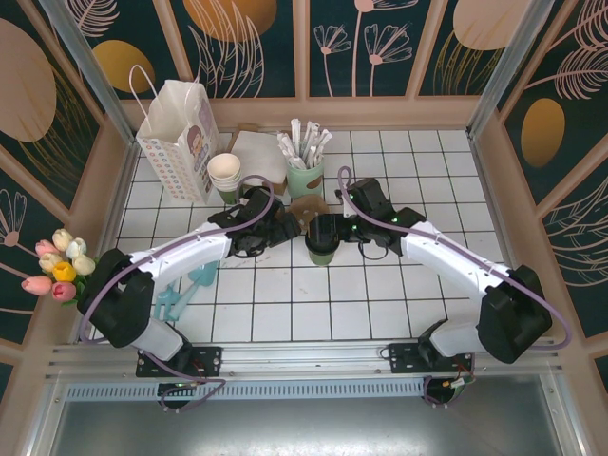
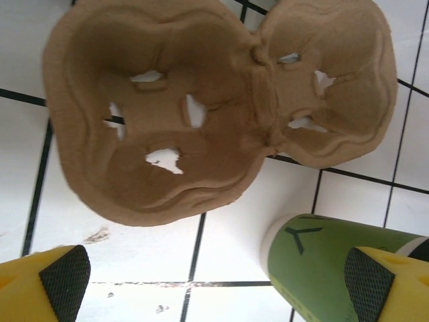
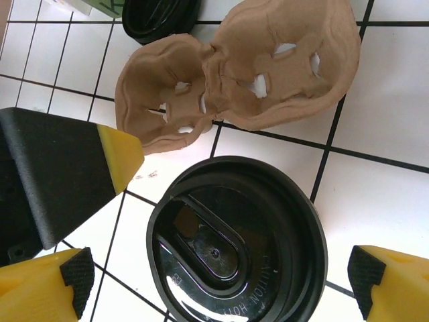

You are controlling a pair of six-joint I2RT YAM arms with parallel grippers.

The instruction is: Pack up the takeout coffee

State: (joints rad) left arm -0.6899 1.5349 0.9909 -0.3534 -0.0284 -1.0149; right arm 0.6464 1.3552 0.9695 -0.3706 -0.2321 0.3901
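The takeout coffee (image 1: 321,239), a dark green cup with a black lid (image 3: 238,245), stands on the white tiles at mid-table. My right gripper (image 3: 224,285) hangs open right over it, one yellow fingertip (image 3: 74,282) on each side of the lid with gaps showing. My left gripper (image 2: 214,288) is open just left of the cup. The cup's green wall (image 2: 315,265) shows beyond its right fingertip (image 2: 369,282). A brown pulp cup carrier (image 2: 221,107) lies empty on the tiles just beyond the cup.
A white paper bag (image 1: 180,138) stands at the back left, with a stack of lidless cups (image 1: 225,176) beside it. A pale green cup of wrapped sticks (image 1: 306,161) is behind the carrier. A spare black lid (image 3: 161,17) lies nearby. Tulips (image 1: 57,268) sit at the left edge.
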